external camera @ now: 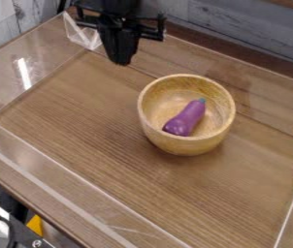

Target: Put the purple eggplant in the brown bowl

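Observation:
The purple eggplant (185,117) lies inside the brown bowl (156,133), slanted, with its darker stem end toward the upper right. The bowl stands on the wooden table right of centre. My gripper (120,56) hangs up and to the left of the bowl, well apart from it, pointing down. Its two black fingers are pressed together with nothing between them.
Clear acrylic walls (39,68) border the wooden tabletop (97,145) on the left and front. A clear plastic bracket (84,34) stands at the back left, just beside the gripper. A grey plank wall runs along the back.

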`<state>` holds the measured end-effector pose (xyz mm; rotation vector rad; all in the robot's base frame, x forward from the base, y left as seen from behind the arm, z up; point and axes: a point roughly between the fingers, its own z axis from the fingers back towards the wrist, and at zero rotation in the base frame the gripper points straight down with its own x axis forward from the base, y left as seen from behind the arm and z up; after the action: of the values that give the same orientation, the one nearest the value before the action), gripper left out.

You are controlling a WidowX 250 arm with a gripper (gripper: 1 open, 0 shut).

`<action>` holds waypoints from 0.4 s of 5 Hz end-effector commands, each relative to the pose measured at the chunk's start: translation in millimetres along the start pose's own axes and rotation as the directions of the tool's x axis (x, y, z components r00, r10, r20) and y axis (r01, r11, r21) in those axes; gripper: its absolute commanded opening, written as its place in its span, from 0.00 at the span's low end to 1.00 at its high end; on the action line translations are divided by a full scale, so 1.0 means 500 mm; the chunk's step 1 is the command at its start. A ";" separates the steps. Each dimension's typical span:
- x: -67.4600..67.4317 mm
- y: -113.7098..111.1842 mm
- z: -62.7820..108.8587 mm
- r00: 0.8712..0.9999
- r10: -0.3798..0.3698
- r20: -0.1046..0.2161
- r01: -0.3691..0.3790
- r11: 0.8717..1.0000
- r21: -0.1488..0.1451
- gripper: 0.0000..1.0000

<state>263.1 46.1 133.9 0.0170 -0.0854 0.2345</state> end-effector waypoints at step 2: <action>-0.014 -0.091 -0.015 0.999 -0.040 0.032 0.040 0.999 0.002 0.00</action>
<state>264.7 -0.6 117.7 0.0219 -0.0864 0.1930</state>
